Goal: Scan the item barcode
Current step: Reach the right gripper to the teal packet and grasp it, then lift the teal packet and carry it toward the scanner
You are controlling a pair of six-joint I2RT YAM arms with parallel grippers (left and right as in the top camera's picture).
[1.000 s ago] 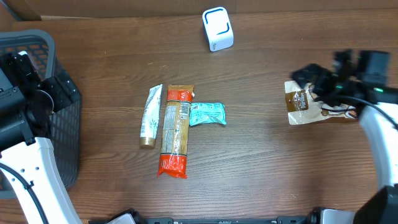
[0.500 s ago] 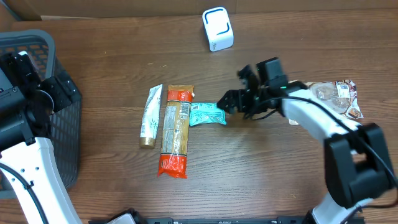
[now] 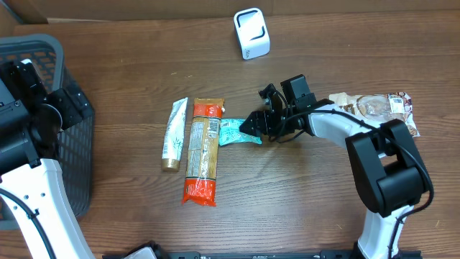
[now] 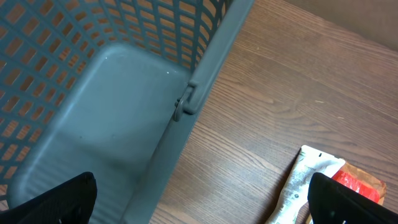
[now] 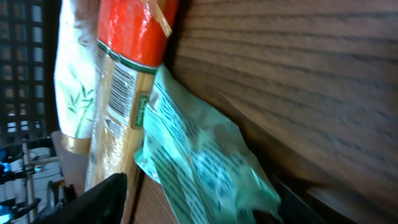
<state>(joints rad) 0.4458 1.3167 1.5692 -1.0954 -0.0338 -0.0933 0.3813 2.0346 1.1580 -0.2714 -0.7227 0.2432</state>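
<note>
Scan not yet begun: nothing is lifted. The grey basket (image 3: 43, 115) fills the frame's left edge, where the left gripper (image 4: 199, 199) hangs by its rim, jaws spread full and empty. Across the wooden table (image 3: 129, 65), the right arm (image 3: 338, 126) reaches from lower right toward centre. The right gripper (image 3: 253, 123) sits low, jaws parted around the right end of the teal packet (image 3: 236, 132), seemingly not yet pinching. The packet lies flat at centre, against the long orange pack (image 3: 202, 147). The white scanner (image 3: 251, 33) stands at top centre, well apart.
</note>
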